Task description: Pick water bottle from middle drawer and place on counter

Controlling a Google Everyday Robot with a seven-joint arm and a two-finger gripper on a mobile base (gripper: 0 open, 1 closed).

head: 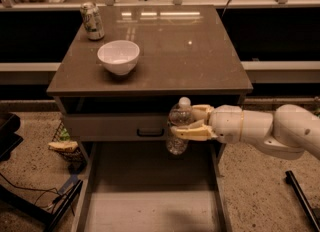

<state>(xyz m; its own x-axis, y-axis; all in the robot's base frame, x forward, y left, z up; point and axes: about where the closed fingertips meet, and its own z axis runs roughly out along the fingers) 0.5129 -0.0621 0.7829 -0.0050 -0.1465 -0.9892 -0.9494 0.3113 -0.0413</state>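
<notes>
The water bottle (pixel 178 126), clear with a white cap, is upright in my gripper (pixel 189 122), which is shut on it. The gripper holds it in the air above the open middle drawer (pixel 150 196), in front of the grey drawer front, just below the counter's front edge. My white arm reaches in from the right. The drawer's pale floor shows below with nothing on it. The glossy brown counter (pixel 170 51) spreads above and behind the bottle.
A white bowl (pixel 118 57) and a green-and-white soda can (pixel 92 20) stand on the counter's left half. A grey drawer front with a black handle (pixel 150 132) sits behind the bottle. Clutter lies on the floor at left (pixel 62 143). A pale shelf with metal posts runs behind.
</notes>
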